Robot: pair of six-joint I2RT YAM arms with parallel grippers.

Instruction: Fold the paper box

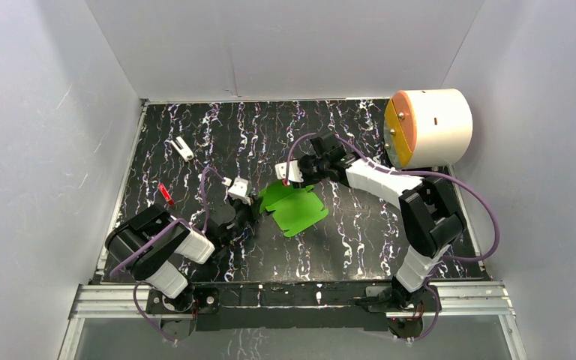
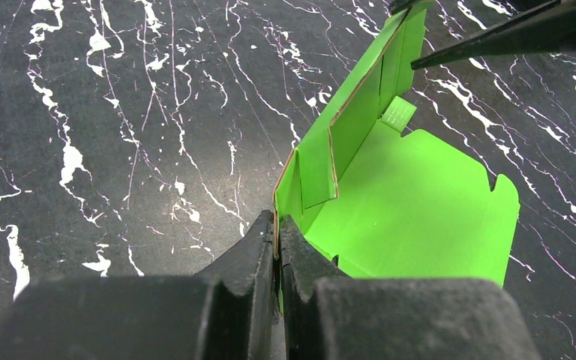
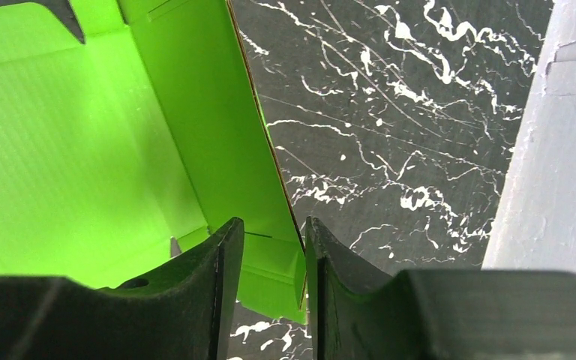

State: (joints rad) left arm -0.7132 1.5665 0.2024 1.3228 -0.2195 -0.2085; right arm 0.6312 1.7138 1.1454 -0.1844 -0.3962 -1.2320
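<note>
Paper box (image 1: 298, 210) at mid-table, between the two arms, partly erected. In the top view its long axis runs diagonally from near-left to far-right. One long side panel is folded up as a wall along the far-left edge, and the flat base spreads from it toward the near right. The free edge ends in notched, rounded tabs. The material is thin bright green card with a brown cut edge (a faint ribbed grain shows on the inner face in the right wrist view). Crease lines and a small tab stand out near the wall's far end. The table (image 1: 360, 225) is black with white marble-like veining. A white cylinder (image 1: 435, 124) with an orange-yellow face stands at the far right, well apart from the card. The left gripper (image 2: 277, 236) has its jaws pressed together on the near-left end of the raised wall, the card edge pinched between the pads. The right gripper (image 3: 270, 236) meets the wall's opposite end with its jaws partway apart and astride the wall. The card lies close to one finger, with a clear gap showing at the other, so nothing is clamped there.
</note>
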